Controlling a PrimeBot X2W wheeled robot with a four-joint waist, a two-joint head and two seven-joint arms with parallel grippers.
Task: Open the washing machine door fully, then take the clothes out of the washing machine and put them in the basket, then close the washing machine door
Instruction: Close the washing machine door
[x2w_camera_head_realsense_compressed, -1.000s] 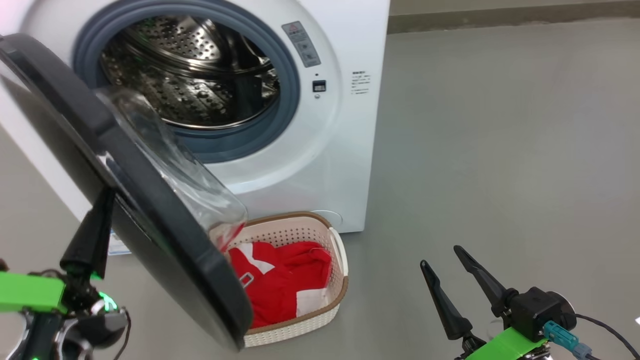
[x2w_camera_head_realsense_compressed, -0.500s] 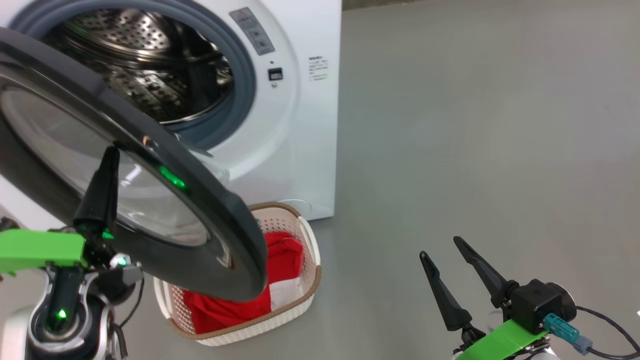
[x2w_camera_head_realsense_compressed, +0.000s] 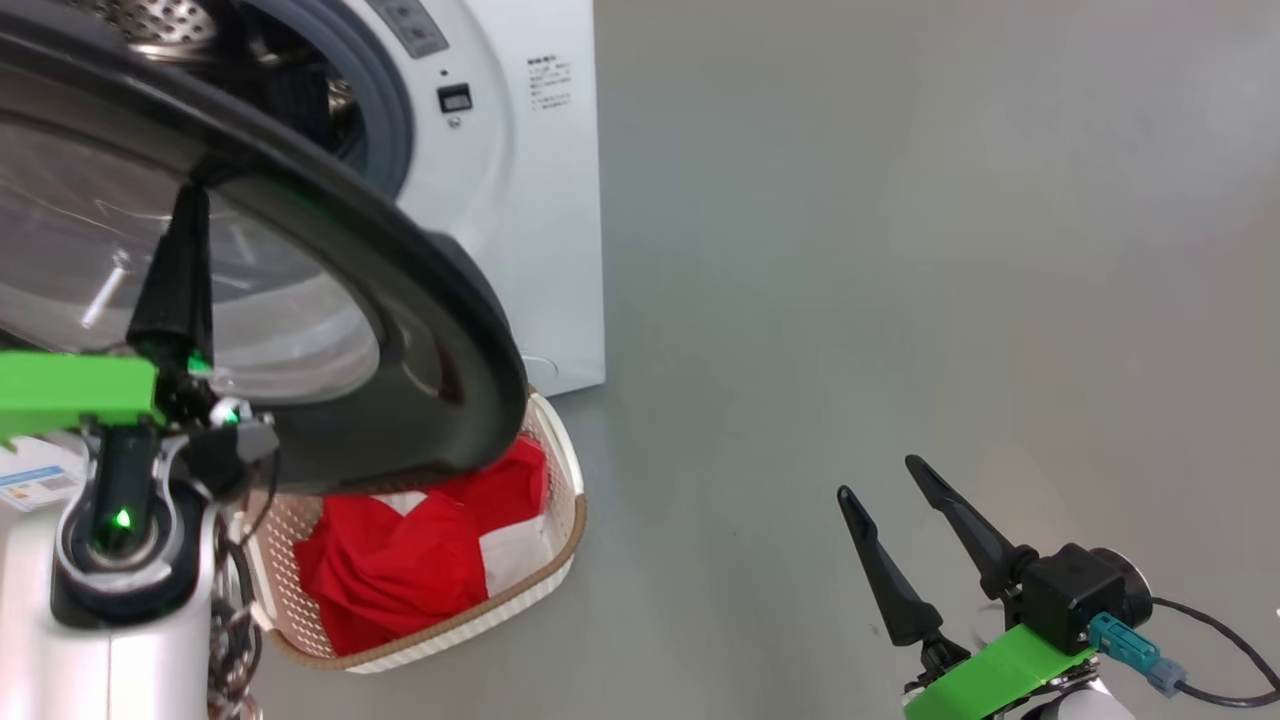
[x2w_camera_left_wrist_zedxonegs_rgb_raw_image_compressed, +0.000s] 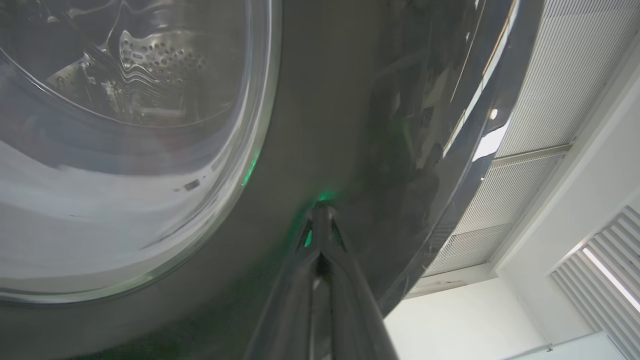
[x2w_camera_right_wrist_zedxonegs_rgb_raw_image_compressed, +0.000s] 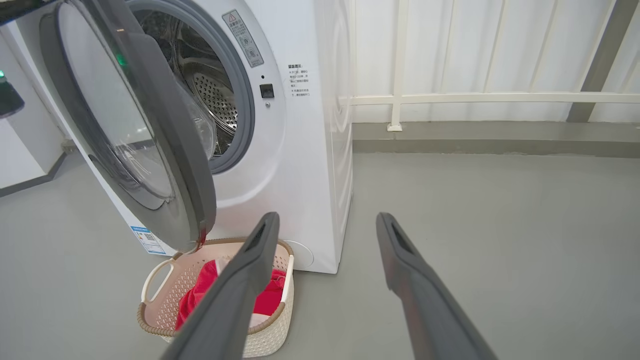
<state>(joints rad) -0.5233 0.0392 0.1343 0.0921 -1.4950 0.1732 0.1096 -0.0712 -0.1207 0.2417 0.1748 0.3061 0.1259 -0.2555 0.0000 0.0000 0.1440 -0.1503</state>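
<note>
1. Right now the washing machine door (x2w_camera_head_realsense_compressed: 400, 300) is standing partly open, swung out at an angle from the washing machine (x2w_camera_head_realsense_compressed: 540, 200). Its glossy black rim and bulging glass window are covering much of the opening from the head camera.
2. My left gripper (x2w_camera_head_realsense_compressed: 190, 195) is pointing up at the door with its two fingers pressed together and gripping nothing. The tips are touching the black rim just outside the glass (a green glow is reflecting off the rim right at the tips (x2w_camera_left_wrist_zedxonegs_rgb_raw_image_compressed: 320, 210) in the left wrist view).
3. From the right wrist camera I am seeing the door (x2w_camera_right_wrist_zedxonegs_rgb_raw_image_compressed: 165, 130) edge-on, with the perforated steel drum (x2w_camera_right_wrist_zedxonegs_rgb_raw_image_compressed: 215, 100) showing behind it inside the grey rubber ring.
4. The clothes (x2w_camera_head_realsense_compressed: 400, 560) are lying bunched in the basket (x2w_camera_head_realsense_compressed: 560, 470), red fabric with white panels.
5. The basket is sitting on the grey floor (x2w_camera_head_realsense_compressed: 900, 250) just in front of the machine's lower front, and the door's bottom edge is hanging above it.
6. My right gripper (x2w_camera_head_realsense_compressed: 880, 478) is hovering well apart to the right over bare floor, fingers spread wide and holding nothing. In its own view the fingers are framing the machine's (x2w_camera_right_wrist_zedxonegs_rgb_raw_image_compressed: 310, 150) front corner and bare floor.
7. Behind the machine, a white railing (x2w_camera_right_wrist_zedxonegs_rgb_raw_image_compressed: 400, 95) is running along the wall.
</note>
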